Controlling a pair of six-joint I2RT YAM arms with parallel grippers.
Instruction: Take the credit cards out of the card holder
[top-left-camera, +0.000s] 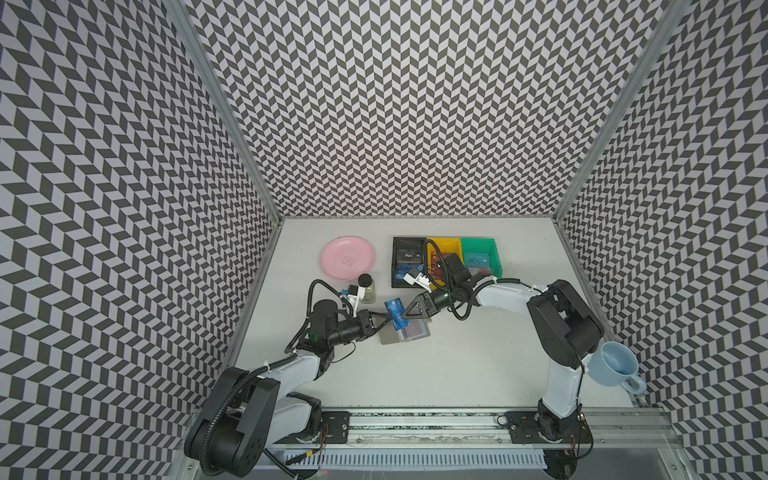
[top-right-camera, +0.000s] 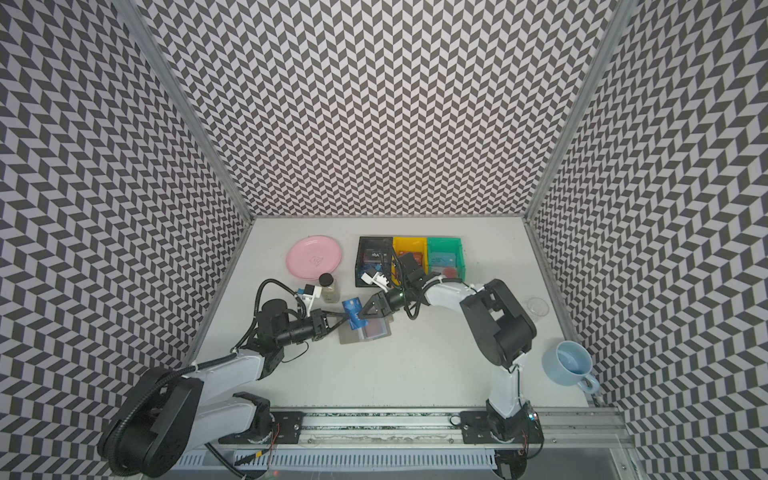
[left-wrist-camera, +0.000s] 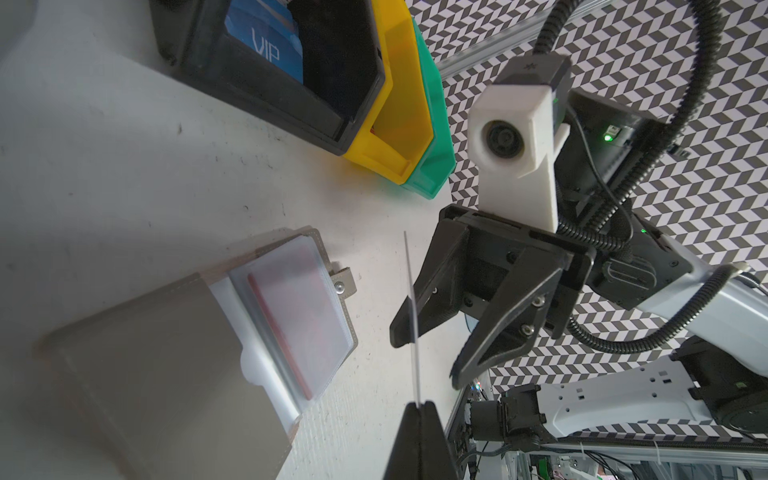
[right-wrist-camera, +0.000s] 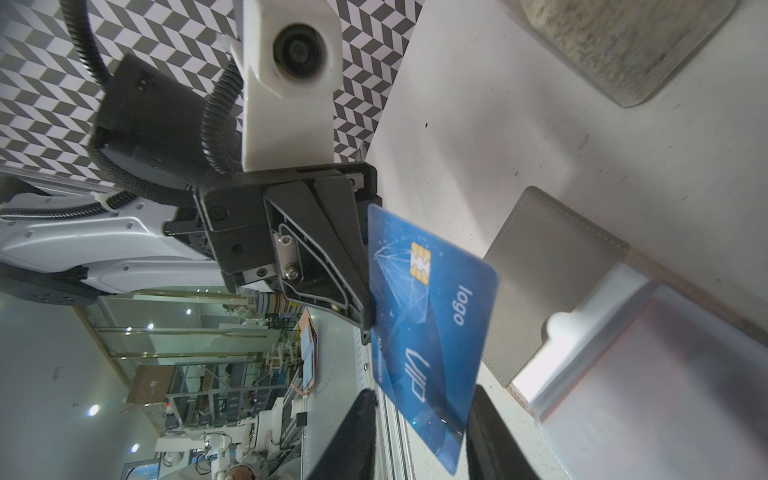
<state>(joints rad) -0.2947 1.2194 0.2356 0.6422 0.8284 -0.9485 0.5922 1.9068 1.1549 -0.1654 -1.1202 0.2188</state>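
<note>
Left fingers (left-wrist-camera: 417, 409): pressed together on one edge of the blue card, which stands out of their tips, edge-on in the left wrist view.
Blue card (right-wrist-camera: 432, 324): white "VIP" and "logo" lettering and a gold chip; it is held off the surface (top-left-camera: 457, 365), its free end reaching from the left fingers to the tips of the right fingers.
Right fingers (top-left-camera: 405, 318): apart. In the right wrist view the card's end shows between them; whether either finger touches it cannot be told.
Card holder (left-wrist-camera: 166, 365): grey and lying open on the surface just under both sets of fingers. Its clear sleeves lie stacked flat on one half of the open cover, and neither set of fingers touches it.
Red card (left-wrist-camera: 291, 328): inside the top clear sleeve of the holder, below the right fingers.
Black bin (left-wrist-camera: 270, 95): on the surface beyond the right fingers, well apart from the left fingers, with another blue "VIP" card inside.
Yellow bin (left-wrist-camera: 399, 104) and green bin (left-wrist-camera: 432, 124): in a row touching the black bin, on its far side from the left fingers.
</note>
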